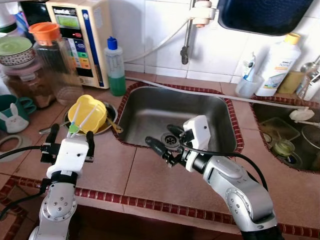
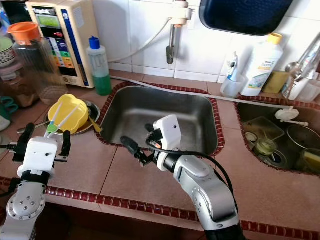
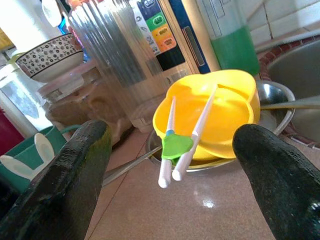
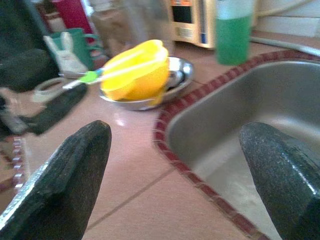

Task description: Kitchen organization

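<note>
A yellow bowl [image 1: 90, 112] sits tilted in a metal dish [image 1: 110, 118] on the tiled counter, left of the steel sink [image 1: 150, 107]. White training chopsticks with a green joint [image 3: 177, 145] lie across the bowl's rim. My left gripper [image 1: 71, 132] is open just in front of the bowl, with its fingers [image 3: 80, 175] standing either side of the chopsticks and touching nothing. At the sink's front edge my right gripper [image 1: 164, 136] is open and holds nothing, pointing left toward the bowl [image 4: 140, 72].
Behind the bowl stand a clear pitcher with an orange lid [image 1: 55, 65], a water appliance [image 1: 82, 40] and a green soap bottle [image 1: 116, 67]. A bunny mug [image 1: 12, 112] is at far left. A second sink [image 1: 261, 130] holding dishes lies to the right.
</note>
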Robot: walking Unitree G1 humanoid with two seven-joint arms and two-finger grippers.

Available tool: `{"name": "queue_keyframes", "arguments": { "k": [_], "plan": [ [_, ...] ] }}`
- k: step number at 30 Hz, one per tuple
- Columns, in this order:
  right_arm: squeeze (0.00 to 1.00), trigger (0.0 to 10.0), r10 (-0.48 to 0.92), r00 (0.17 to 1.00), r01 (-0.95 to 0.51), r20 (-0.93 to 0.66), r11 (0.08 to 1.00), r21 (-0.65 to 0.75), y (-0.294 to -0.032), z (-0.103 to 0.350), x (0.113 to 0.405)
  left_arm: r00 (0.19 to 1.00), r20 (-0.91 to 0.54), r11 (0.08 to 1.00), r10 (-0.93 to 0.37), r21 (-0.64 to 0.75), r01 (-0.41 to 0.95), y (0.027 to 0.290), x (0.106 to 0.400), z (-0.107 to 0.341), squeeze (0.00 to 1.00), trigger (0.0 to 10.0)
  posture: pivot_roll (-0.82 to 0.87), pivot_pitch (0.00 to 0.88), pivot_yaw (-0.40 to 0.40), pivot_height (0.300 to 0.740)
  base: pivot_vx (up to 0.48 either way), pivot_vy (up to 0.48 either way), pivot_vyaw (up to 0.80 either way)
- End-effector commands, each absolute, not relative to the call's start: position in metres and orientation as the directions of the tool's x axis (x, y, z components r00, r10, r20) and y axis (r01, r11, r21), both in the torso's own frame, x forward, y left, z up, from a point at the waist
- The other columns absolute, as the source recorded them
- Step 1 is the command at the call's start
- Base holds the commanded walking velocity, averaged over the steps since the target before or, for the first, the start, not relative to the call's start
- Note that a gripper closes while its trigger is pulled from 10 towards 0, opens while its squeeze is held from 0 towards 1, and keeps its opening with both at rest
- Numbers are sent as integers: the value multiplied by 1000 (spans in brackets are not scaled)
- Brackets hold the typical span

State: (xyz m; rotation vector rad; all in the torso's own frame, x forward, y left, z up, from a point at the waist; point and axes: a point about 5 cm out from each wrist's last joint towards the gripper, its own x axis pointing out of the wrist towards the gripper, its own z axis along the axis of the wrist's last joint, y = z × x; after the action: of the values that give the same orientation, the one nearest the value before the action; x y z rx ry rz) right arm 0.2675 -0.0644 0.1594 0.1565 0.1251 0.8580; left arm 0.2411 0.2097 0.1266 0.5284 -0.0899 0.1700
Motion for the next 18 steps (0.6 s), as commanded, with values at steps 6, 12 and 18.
{"name": "queue_keyframes", "arguments": {
  "k": [6, 12, 18],
  "plan": [
    [0, 10000, 770, 637, -755, -34, 632, 173, -66, 164, 265, 987, 123, 812, 106, 562, -157, 211, 251, 120, 0, 10000, 70, 0, -31, 740, 0, 0, 0],
    [0, 10000, 782, 622, -767, -41, 619, 169, -65, 165, 262, 991, 119, 769, 65, 626, -126, 213, 265, 117, 0, 10000, 61, 0, -30, 740, 0, 0, 0],
    [0, 10000, 817, 575, -796, -41, 571, 200, -64, 165, 254, 993, 106, 739, 59, 664, -115, 219, 277, 113, 0, 10000, 48, 9, -30, 740, 0, 0, 0]
  ]
}}
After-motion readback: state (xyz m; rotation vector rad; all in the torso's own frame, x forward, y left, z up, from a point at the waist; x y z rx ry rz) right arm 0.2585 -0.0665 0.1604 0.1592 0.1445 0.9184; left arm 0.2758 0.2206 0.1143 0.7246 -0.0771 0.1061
